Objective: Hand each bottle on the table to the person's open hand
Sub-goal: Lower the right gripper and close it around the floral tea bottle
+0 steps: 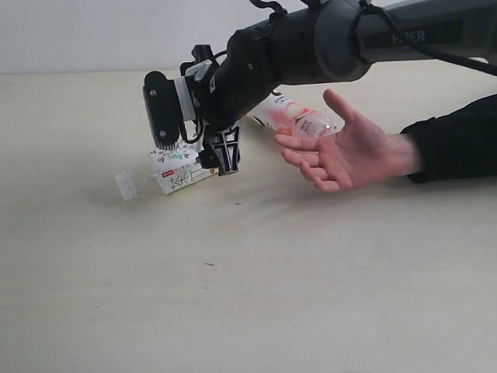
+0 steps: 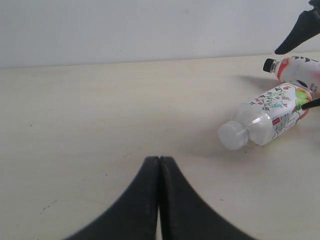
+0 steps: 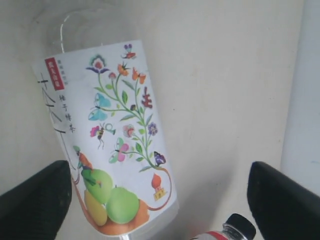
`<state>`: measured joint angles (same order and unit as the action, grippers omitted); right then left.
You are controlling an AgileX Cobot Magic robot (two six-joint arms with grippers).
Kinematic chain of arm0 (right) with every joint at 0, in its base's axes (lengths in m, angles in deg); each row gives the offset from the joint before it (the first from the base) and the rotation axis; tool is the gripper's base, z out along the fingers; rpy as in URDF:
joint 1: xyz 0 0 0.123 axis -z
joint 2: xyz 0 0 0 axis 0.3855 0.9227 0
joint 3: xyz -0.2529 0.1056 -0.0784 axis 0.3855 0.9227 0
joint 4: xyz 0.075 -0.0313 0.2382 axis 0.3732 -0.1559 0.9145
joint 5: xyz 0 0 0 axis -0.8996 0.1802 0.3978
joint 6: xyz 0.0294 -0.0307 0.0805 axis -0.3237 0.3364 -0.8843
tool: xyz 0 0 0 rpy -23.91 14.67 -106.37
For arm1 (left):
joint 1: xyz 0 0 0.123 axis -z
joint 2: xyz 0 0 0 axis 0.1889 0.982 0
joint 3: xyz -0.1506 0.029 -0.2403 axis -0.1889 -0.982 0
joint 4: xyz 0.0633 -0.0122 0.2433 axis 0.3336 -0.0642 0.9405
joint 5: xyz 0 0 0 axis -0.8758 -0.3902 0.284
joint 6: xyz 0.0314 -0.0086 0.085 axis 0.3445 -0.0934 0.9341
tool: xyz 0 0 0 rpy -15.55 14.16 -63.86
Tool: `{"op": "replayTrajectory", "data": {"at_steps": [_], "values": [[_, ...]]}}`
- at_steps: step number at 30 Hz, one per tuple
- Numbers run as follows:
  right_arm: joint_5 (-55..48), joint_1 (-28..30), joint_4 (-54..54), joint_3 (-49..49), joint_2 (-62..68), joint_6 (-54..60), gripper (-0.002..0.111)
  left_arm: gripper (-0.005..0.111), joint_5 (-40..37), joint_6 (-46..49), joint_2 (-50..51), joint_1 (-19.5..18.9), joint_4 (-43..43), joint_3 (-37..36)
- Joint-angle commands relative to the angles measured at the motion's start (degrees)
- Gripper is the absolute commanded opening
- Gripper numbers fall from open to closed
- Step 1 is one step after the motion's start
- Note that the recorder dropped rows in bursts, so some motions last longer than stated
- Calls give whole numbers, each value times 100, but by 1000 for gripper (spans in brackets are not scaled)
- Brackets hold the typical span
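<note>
The right pincer (image 3: pixel 157 170) is spread wide, straddling the floral bottle (image 3: pixel 112 150) lying on the desk (image 1: pixel 233 295). The left pincer (image 2: pixel 159 172) is closed, empty. The open hand (image 1: pixel 342 151) is just beside the pink bottle (image 1: pixel 299 116).

Background: a wall (image 1: pixel 93 31), plain, off-white and unmarked, spans the full width of the exterior view as a band along the top. Its lower boundary is a straight horizontal line. In the left wrist view the same wall (image 2: pixel 150 30) appears as a broad, evenly lit, featureless band with a straight boundary. A pale strip (image 3: pixel 302 90) in the right wrist view may be this wall; not determinable. Clothing: a black sleeve (image 1: pixel 458 140) enters from the right edge of the exterior view, matte fabric, creased, cuff end toward centre.
</note>
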<state>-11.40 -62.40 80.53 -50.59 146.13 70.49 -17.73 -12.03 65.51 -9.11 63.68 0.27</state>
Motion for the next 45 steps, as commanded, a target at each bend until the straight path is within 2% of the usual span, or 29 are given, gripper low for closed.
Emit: {"op": "replayTrajectory", "data": {"at_steps": [1,9,14,22,28,45], "values": [[-445,-22,-5,-36,-111,-17,90,3,42,-23,-27,-14,28,-18],[-1081,8,-329,-296,-209,272,90,3,42,-23,-27,-14,28,-18],[-2461,8,-329,-1225,71,261,90,3,42,-23,-27,-14,28,-18],[-3196,8,-329,-2303,852,261,90,3,42,-23,-27,-14,28,-18],[-3365,8,-242,-2719,1226,558,90,3,42,-23,-27,-14,28,-18],[-3200,8,23,-2730,1401,625,90,3,42,-23,-27,-14,28,-18]]}}
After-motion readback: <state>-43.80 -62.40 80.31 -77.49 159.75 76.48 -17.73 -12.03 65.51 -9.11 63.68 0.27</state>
